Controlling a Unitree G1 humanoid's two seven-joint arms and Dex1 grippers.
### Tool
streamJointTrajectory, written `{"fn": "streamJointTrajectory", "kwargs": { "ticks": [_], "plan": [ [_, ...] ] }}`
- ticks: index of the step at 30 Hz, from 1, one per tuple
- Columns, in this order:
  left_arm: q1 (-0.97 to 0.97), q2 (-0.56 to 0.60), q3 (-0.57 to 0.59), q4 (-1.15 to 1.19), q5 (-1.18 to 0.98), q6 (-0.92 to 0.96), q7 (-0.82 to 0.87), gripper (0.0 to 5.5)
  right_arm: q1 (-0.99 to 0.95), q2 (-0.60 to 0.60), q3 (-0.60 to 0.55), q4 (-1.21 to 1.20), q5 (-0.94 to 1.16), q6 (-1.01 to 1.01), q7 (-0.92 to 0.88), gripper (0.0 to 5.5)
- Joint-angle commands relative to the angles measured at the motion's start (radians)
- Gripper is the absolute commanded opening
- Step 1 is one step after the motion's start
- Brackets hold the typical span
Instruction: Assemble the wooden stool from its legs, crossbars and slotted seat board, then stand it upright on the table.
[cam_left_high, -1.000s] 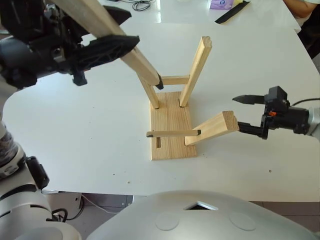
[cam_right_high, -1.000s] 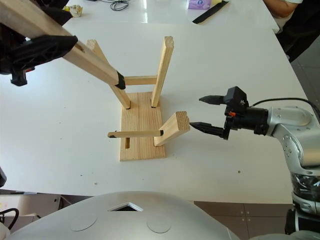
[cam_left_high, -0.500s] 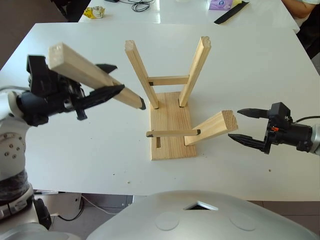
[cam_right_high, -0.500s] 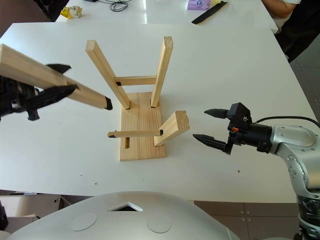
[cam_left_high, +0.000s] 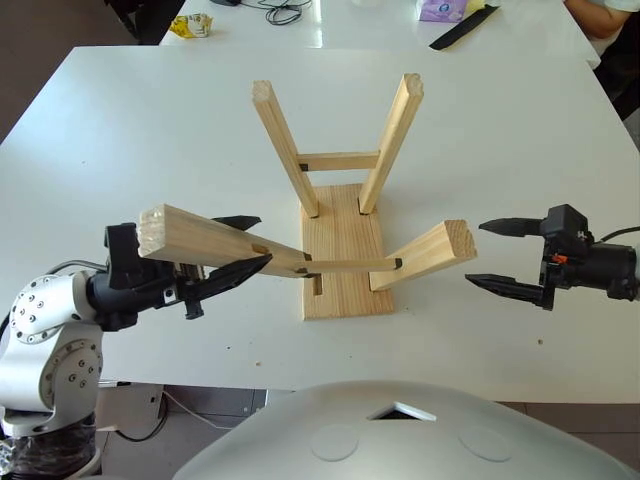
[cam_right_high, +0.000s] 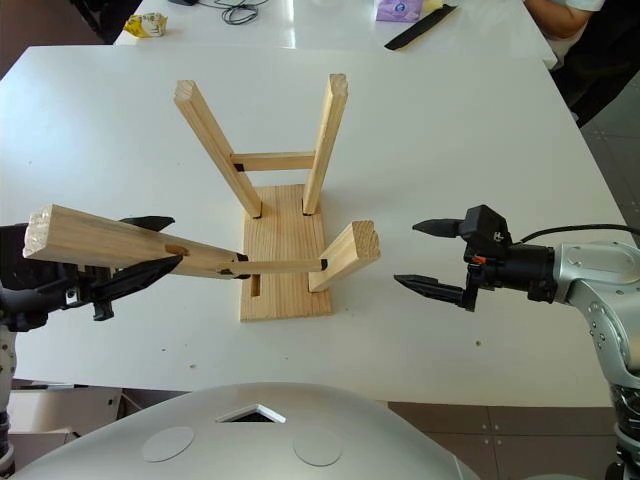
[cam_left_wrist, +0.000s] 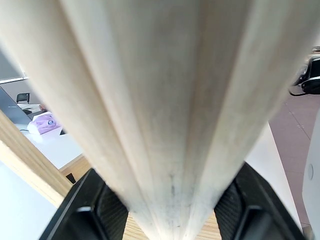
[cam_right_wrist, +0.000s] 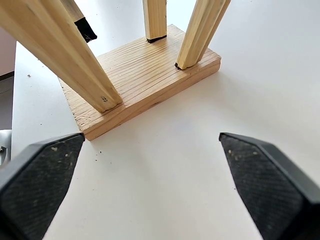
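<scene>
At the table (cam_left_high: 150, 130) centre the seat board (cam_left_high: 345, 240) lies flat, two upright legs (cam_left_high: 285, 150) at its far end, third leg (cam_left_high: 425, 255) tilted near-right, left gripper (cam_left_high: 258, 240) clamped on the fourth leg (cam_left_high: 205, 240), tip at the lower crossbar (cam_left_high: 350, 266) free end, right gripper (cam_left_high: 476, 254) wide open, empty, right of it.

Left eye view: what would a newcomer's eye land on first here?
The half-built stool sits upside down mid-table, two legs upright on the seat board. At left, the left gripper holds a long leg, tip at the free end of the low crossbar. The right gripper hangs open beside the tilted leg.
</scene>
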Motion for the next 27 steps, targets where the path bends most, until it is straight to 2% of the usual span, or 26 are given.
{"fn": "streamJointTrajectory", "kwargs": {
  "ticks": [1, 12, 27],
  "plan": [
    [0.041, -0.032, -0.058, -0.02, 0.044, -0.056, 0.004, 2.05, -0.048, -0.039, 0.021, 0.027, -0.016, -0.02, 0.025, 4.95],
    [0.121, -0.045, -0.171, 0.037, 0.165, -0.227, -0.059, 2.05, -0.104, -0.048, 0.074, 0.064, -0.043, -0.056, 0.05, 4.95],
    [0.025, 0.028, -0.169, 0.101, 0.162, -0.277, -0.061, 2.05, -0.088, -0.039, 0.083, 0.058, -0.057, -0.078, 0.034, 4.95]
  ]
}}
